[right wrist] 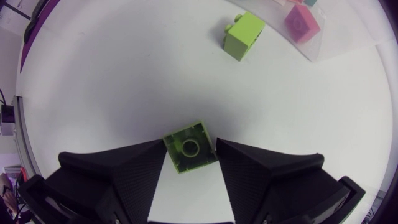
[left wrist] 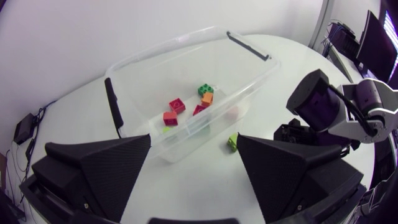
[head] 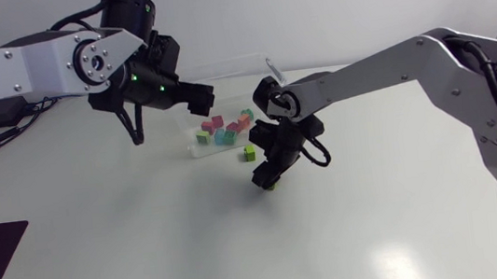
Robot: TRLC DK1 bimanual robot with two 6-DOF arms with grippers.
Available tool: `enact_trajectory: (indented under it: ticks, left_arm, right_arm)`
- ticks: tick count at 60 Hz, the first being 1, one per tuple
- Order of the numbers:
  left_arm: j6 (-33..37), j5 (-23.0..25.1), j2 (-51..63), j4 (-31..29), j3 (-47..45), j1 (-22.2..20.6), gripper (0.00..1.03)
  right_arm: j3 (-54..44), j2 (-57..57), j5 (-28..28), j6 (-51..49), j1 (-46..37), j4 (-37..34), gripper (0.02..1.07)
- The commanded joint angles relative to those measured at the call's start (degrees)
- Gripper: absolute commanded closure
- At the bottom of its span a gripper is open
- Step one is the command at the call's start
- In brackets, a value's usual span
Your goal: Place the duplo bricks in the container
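Note:
A clear plastic container (head: 221, 66) (left wrist: 186, 40) holds several duplo bricks (head: 221, 129), among them red (left wrist: 177, 104), orange (left wrist: 207, 98) and green (left wrist: 205, 89) ones. My left gripper (head: 199, 96) (left wrist: 193, 186) hangs open above the container's near end with nothing between its fingers. My right gripper (head: 267, 177) (right wrist: 189, 186) is low at the table in front of the container. Both its fingers press a lime green brick (right wrist: 189, 146) (head: 272, 186), hollow side towards the camera. A second lime green brick (head: 249, 153) (left wrist: 232, 142) (right wrist: 244, 35) lies on the table just outside the container wall.
The container's black handle clips (left wrist: 114, 106) (left wrist: 249, 46) sit at its two short ends. A pink brick (right wrist: 301, 23) shows through the container wall ahead of my right gripper. White tabletop (head: 148, 245) stretches in front and to the left.

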Motion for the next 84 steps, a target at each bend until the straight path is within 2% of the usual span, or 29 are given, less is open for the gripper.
enact_trajectory:
  ticks: [1, 7, 27, 35, 57, 66, 76, 84]
  left_arm:
    - [-2.0, -0.4, -1.6, -1.1, -2.0, -1.0, 0.08]
    - [-2.8, -0.3, -1.3, -1.8, -2.9, -2.3, 0.08]
    - [-5.5, -0.3, 5.3, -2.7, -2.0, -9.0, 0.11]
    - [-7.5, -0.3, 10.5, -5.6, 2.1, -11.3, 0.11]
    - [-14.1, -0.2, 25.3, -15.1, 17.7, -12.3, 0.11]
    - [-15.3, -0.5, 29.6, -15.9, 22.4, -12.7, 0.11]
    - [-16.6, -4.0, 32.6, -16.1, 24.8, -13.3, 0.14]
    - [-18.2, -6.4, 33.7, -16.1, 25.4, -14.0, 0.18]
  right_arm:
    - [0.6, 1.1, 0.2, -1.4, 0.3, -1.1, 0.67]
    - [-1.1, -1.3, 0.0, -1.4, -0.4, -0.6, 0.77]
    - [-10.1, -15.3, -2.3, -1.4, -7.3, 1.7, 0.77]
    - [-13.5, -21.0, -4.0, -1.3, -11.0, 2.6, 0.77]
    - [-18.8, -31.7, -9.8, -0.7, -18.5, 3.2, 0.77]
    - [-20.5, -34.2, -11.6, -0.1, -20.8, 3.9, 0.77]
    - [-21.4, -37.4, -12.3, 1.0, -21.7, 5.4, 0.77]
    - [-17.8, -38.4, -12.3, 3.0, -20.7, 5.1, 0.77]
